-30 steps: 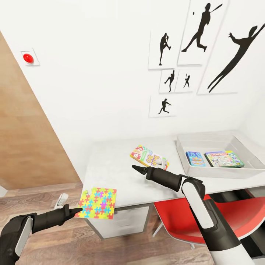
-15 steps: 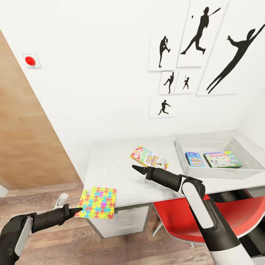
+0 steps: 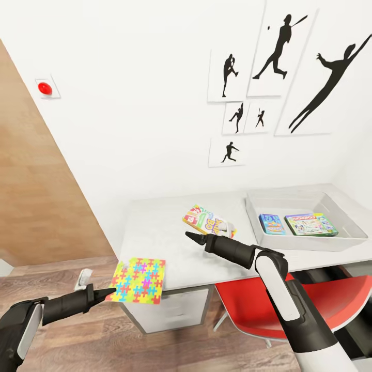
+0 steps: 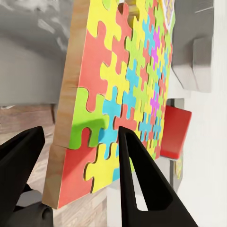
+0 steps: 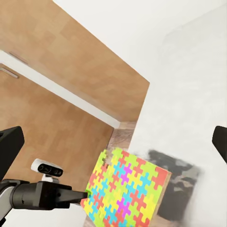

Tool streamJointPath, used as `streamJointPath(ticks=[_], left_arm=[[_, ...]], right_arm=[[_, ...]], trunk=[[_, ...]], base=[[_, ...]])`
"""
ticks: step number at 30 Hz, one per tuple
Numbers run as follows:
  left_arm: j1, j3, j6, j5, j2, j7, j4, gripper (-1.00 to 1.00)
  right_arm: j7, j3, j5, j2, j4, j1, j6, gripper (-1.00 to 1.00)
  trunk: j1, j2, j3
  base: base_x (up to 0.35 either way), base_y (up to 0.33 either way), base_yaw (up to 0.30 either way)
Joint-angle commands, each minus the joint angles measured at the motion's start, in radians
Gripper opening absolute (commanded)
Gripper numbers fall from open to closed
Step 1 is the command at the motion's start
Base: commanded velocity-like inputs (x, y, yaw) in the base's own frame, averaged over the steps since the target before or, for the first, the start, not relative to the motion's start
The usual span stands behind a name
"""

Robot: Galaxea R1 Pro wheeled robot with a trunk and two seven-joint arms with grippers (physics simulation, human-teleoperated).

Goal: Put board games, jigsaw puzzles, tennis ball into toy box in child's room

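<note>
Multicoloured, the jigsaw puzzle (image 3: 138, 280) is pinched by its edge in the left gripper (image 3: 106, 294) at the near left corner of the table (image 3: 170, 243); the right gripper (image 3: 192, 237) hovers spread and empty just before the SKIP BO board game (image 3: 209, 220); the toy box (image 3: 268, 199) holds two game boxes.

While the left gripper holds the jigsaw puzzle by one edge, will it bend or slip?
The jigsaw puzzle probably stays stiff: its thick wooden-looking edge shows no sag. Gripped only at one edge by the left gripper, it might pivot or slip if swung quickly.
</note>
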Motion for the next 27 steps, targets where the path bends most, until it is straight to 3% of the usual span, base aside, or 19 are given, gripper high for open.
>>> streamJointPath(ticks=[1, 9, 12, 17, 27], left_arm=[[-0.001, 0.001, 0.008, -0.001, 0.007, -0.009, -0.001, -1.00], [-0.001, 0.003, 0.017, 0.004, 0.050, -0.080, -0.013, -1.00], [-0.001, 0.004, 0.017, 0.005, 0.067, -0.138, -0.015, -1.00], [-0.001, 0.006, 0.018, 0.006, 0.123, -0.232, -0.013, -1.00], [-0.001, 0.005, 0.017, 0.002, 0.179, -0.419, -0.008, -1.00]], right_arm=[[0.004, 0.000, 0.003, -0.001, 0.000, -0.001, 0.003, 1.00], [0.004, 0.000, 0.003, -0.001, 0.001, -0.001, 0.004, 1.00], [0.003, 0.000, 0.003, -0.001, 0.001, -0.001, 0.004, 1.00], [0.002, -0.001, 0.003, 0.000, 0.002, -0.001, 0.004, 1.00], [0.002, 0.000, 0.003, 0.001, 0.003, -0.001, 0.002, 1.00]], trunk=[[-0.003, 0.006, 0.002], [-0.019, 0.034, 0.014], [-0.030, 0.055, 0.024], [-0.034, 0.062, 0.027], [-0.034, 0.062, 0.027]], base=[[0.000, 0.000, 0.000], [0.000, 0.000, 0.000], [0.000, 0.000, 0.000], [0.000, 0.000, 0.000], [0.000, 0.000, 0.000]])
